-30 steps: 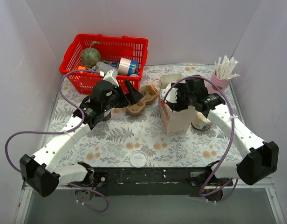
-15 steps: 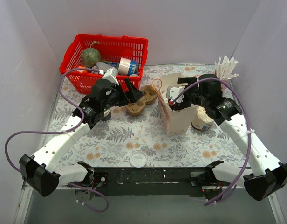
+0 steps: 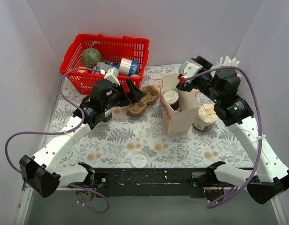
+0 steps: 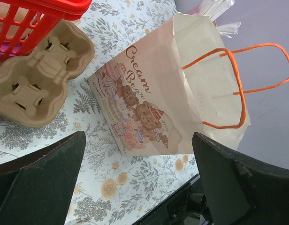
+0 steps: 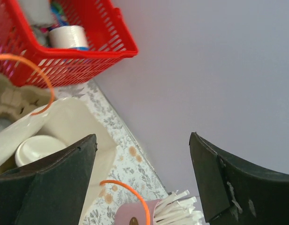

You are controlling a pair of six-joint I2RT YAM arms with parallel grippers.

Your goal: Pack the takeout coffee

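Note:
The takeout coffee (image 3: 171,97) stands inside the open paper bag (image 3: 176,117); its white lid (image 5: 35,148) and the upper part of its dark body show. My right gripper (image 3: 193,70) hangs above and behind the bag, open and holding nothing, well apart from the cup. In its wrist view the right gripper (image 5: 143,136) frames the back wall. My left gripper (image 3: 132,93) is open and empty, left of the bag beside a cardboard cup carrier (image 3: 143,99). From the left wrist, the left gripper (image 4: 139,137) faces the printed side of the bag (image 4: 154,108), whose orange handles stand up.
A red basket (image 3: 83,77) with several items stands at the back left. A white tub with crumpled paper (image 3: 204,115) sits right of the bag. A pink cup of white sticks (image 5: 158,212) is at the back right. A loose white lid (image 3: 139,159) lies near the front edge.
My right gripper has lifted out of the bag and drawn back to the right, opening wider and leaving the cup inside. The left arm has not moved.

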